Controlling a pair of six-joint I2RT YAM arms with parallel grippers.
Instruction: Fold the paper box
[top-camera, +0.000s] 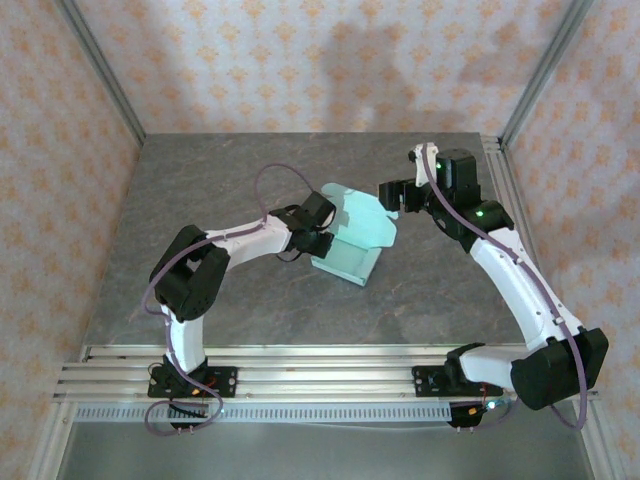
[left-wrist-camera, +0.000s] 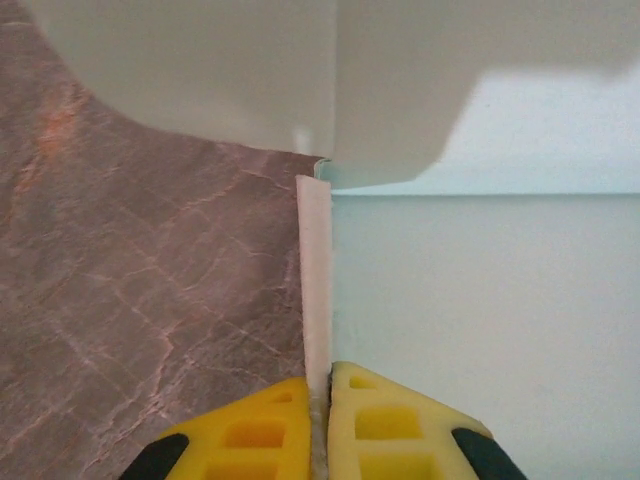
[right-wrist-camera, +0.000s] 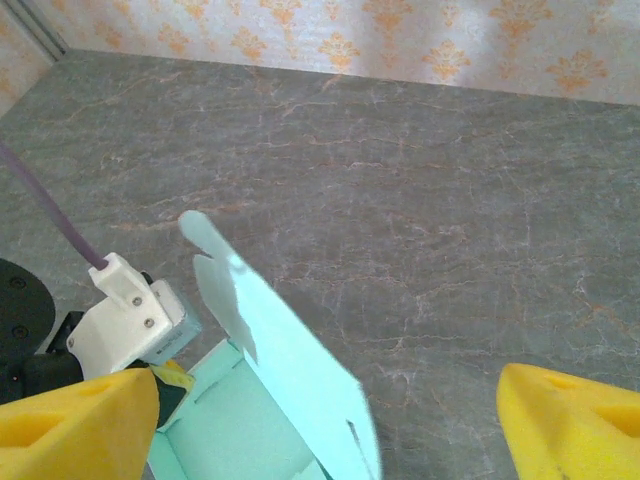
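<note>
- Mint-green card, half-raised: the box (top-camera: 352, 243) sits mid-bench (top-camera: 200, 190), its floor down, several low walls up and a tall flap (right-wrist-camera: 290, 350) standing on its far side.
- Left pincer (left-wrist-camera: 318, 400) is at the box's near-left corner, clenched on the thin edge of a side wall (left-wrist-camera: 316, 280). The yellow pads meet on the card with no gap between them.
- Right pincer (top-camera: 392, 198) hangs at the box's far-right side, spread wide and grasping nothing. In the wrist view the tall flap rises between its two yellow fingers (right-wrist-camera: 80, 420), touching neither as far as I can tell.
- Step in hand, as I read it: shaping the body. The left arm pins a wall upright while the right lines up on the flap.
- Next move calls for the right pincer to close on the flap, or press against it, and bend it over along its crease towards the box's floor. The left must hold firm so the light card does not slide or twist.
- The flap's edge has rounded tabs; whether they have slots to meet, I cannot tell from here.
- Count: one box, one tall flap raised, two pincers, one bench.
</note>
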